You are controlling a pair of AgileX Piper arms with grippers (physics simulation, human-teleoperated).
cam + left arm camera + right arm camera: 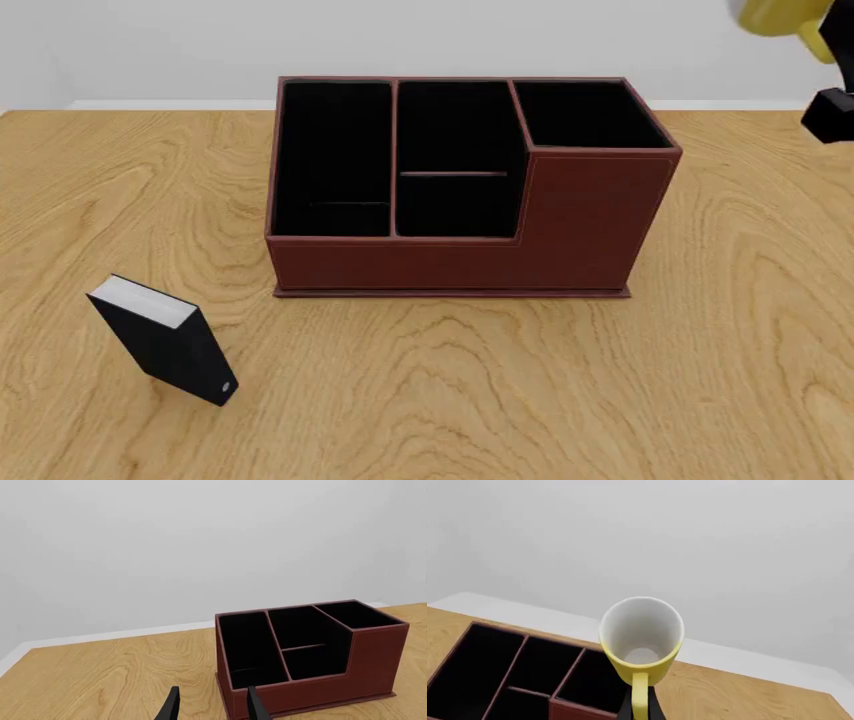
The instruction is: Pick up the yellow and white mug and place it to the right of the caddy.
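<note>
The yellow and white mug hangs in the air, its white inside facing the right wrist camera. My right gripper is shut on its yellow handle. In the front view only a yellow piece of the mug shows at the top right corner, high above the table and right of the caddy. The reddish-brown caddy stands mid-table with black-lined compartments. My left gripper is open and holds nothing, out of the front view.
A small black book-like box stands tilted on the wooden table at the front left. A black part of my right arm shows at the right edge. A pale wall rises behind the table.
</note>
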